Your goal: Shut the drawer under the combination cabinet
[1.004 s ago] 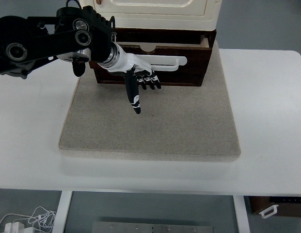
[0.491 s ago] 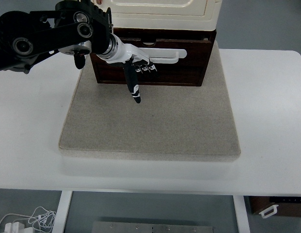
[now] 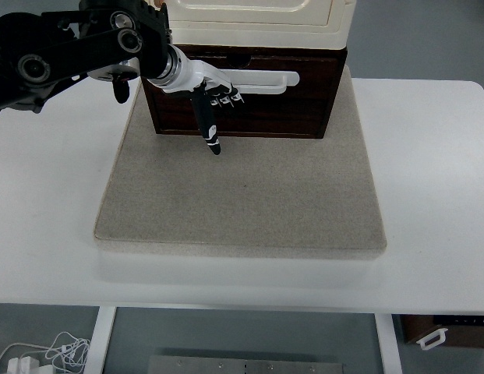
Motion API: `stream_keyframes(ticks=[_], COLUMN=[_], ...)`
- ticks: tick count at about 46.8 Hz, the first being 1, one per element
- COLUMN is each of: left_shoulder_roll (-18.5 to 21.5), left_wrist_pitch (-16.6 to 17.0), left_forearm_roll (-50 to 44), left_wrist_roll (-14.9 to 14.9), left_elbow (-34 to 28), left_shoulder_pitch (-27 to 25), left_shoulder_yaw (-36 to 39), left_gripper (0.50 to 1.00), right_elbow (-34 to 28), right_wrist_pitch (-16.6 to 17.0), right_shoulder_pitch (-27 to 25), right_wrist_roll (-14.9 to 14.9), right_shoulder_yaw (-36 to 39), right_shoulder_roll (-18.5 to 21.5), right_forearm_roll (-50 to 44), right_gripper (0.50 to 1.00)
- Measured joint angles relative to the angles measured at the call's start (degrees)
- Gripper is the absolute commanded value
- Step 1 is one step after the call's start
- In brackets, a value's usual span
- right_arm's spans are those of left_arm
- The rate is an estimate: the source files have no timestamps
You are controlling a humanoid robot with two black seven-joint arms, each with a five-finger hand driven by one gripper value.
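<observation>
A dark brown wooden drawer (image 3: pixel 288 109) with a white bar handle (image 3: pixel 265 79) sits under the cream cabinet (image 3: pixel 257 19), its front nearly flush with the cabinet base. My left hand (image 3: pixel 214 105) lies flat against the drawer front just left of centre, fingers stretched and holding nothing. One black finger (image 3: pixel 209 131) points down toward the mat. The black left arm (image 3: pixel 70 54) comes in from the upper left.
Cabinet and drawer stand at the back of a grey-beige mat (image 3: pixel 242 195) on the white table (image 3: pixel 436 195). A dark box (image 3: pixel 444 331) and white cables (image 3: pixel 39 354) lie on the floor below the near edge.
My left hand has travelled back toward the cabinet, and the drawer went in with it; the open gap at the drawer's top is no longer visible.
</observation>
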Motion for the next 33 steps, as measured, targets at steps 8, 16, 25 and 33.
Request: stream_keyframes(ticks=[8, 16, 25, 33], left_shoulder_roll=[0.15, 0.27, 0.18, 0.14], left_wrist_pitch=[-0.15, -0.75, -1.52, -4.15], left_forearm_roll=[0.01, -0.36, -0.51, -1.04], left_wrist_roll=[-0.16, -0.54, -0.67, -3.45], left_elbow=[0.61, 0.39, -0.23, -3.30], left_shoulder_pitch=[0.03, 0.09, 0.42, 1.61], left_shoulder_yaw=[0.04, -0.17, -0.30, -3.55], left_gripper=[0.984, 0.990, 0.996, 0.996], right_elbow=[-0.02, -0.01, -0.01, -0.01], right_wrist_pitch=[0.00, 0.00, 0.00, -0.01], right_shoulder_pitch=[0.00, 0.00, 0.00, 0.00], right_wrist_roll=[0.00, 0.00, 0.00, 0.01], right_shoulder_yaw=[-0.01, 0.01, 0.00, 0.03], right_shoulder_roll=[0.00, 0.00, 0.00, 0.00], right_forearm_roll=[0.00, 0.00, 0.00, 0.00], right_gripper=[0.952, 0.952, 0.952, 0.952])
